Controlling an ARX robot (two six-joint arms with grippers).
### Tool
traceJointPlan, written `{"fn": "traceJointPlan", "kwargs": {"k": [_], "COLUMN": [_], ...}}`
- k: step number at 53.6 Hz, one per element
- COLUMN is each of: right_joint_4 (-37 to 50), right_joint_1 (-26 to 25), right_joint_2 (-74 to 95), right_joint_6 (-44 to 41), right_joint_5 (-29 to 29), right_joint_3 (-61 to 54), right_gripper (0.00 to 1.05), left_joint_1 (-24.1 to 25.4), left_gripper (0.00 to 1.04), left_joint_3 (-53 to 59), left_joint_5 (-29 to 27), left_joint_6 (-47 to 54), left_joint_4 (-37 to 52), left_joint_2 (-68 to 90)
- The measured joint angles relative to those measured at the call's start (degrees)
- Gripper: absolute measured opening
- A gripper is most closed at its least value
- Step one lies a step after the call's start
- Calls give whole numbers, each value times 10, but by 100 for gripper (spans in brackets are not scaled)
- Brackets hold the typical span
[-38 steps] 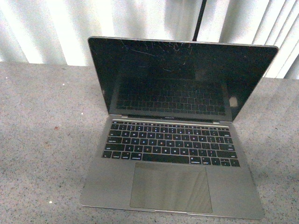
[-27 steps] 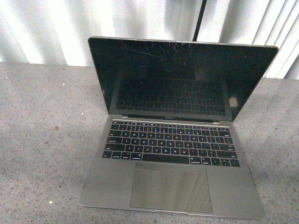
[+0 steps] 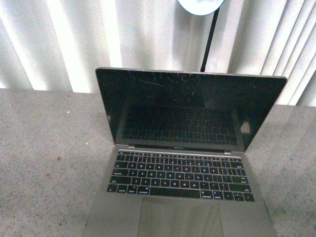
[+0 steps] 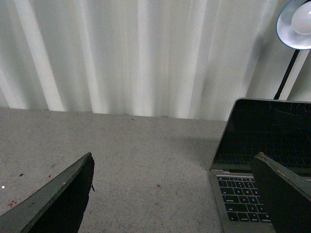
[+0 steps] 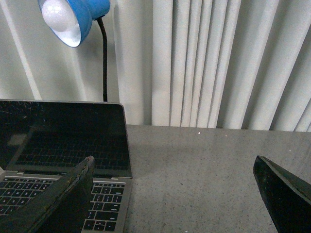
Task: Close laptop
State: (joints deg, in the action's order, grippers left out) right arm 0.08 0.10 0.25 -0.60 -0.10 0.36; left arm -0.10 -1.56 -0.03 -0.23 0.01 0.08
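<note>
Compared with half a second ago, the thin silver-grey metal laptop [image 3: 180, 170] shows lower in the front view, its front edge is now cut by the picture's border, and the round head of a blue lamp [image 3: 200, 5] has come in above it; on the table itself the laptop seems not to have moved.

The grey speckled table [image 3: 44, 158] fills the ground; white vertical blinds [image 3: 74, 39] stand behind it. The laptop lies in the middle of the table, in front of the robot, open; its black glossy screen [image 3: 187, 108] faces the robot and leans a little forward, with fine cracks near the upper edge. Its long axis runs from left to right across the robot's view; the hinge is on the far side, the black keys [image 3: 177, 175] and the trackpad [image 3: 180, 219] on the near side.

The left gripper [image 4: 174, 155] is spread wide and holds nothing; bare table shows between its dark fingers [image 4: 58, 199], and the laptop is off to its right, apart from it. The right gripper [image 5: 174, 159] is also wide and empty; the laptop is to its left; one finger [image 5: 58, 204] covers a corner of the keys in that view, and whether it touches I cannot tell.
</note>
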Motion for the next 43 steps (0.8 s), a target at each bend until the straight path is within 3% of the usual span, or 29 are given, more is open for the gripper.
{"fn": "traceJointPlan", "kwargs": {"k": [28,29,31,34,43], "right_joint_4": [-6,-27,-73,-55,153], "right_joint_1": [2,9,24,31,19], "right_joint_2": [3,11,56,122,380], "right_joint_6": [6,16,51,64,-53], "right_joint_5": [9,27,72,72,-43], "right_joint_3": [1,8,33,48,140], "right_gripper": [97,97,97,97,97], "left_joint_1": [0,-3,-19,-18,-18], "left_gripper": [98,98,98,98,98], "left_joint_3": [0,-1,-2,-5,-98], "left_joint_5": [0,-6,-70,-84,64], "left_joint_6": [0,-5,-56,-112,-125], "left_joint_4": [0,-2,3,51,355], "left_joint_2": [0,2,24,80,390]}}
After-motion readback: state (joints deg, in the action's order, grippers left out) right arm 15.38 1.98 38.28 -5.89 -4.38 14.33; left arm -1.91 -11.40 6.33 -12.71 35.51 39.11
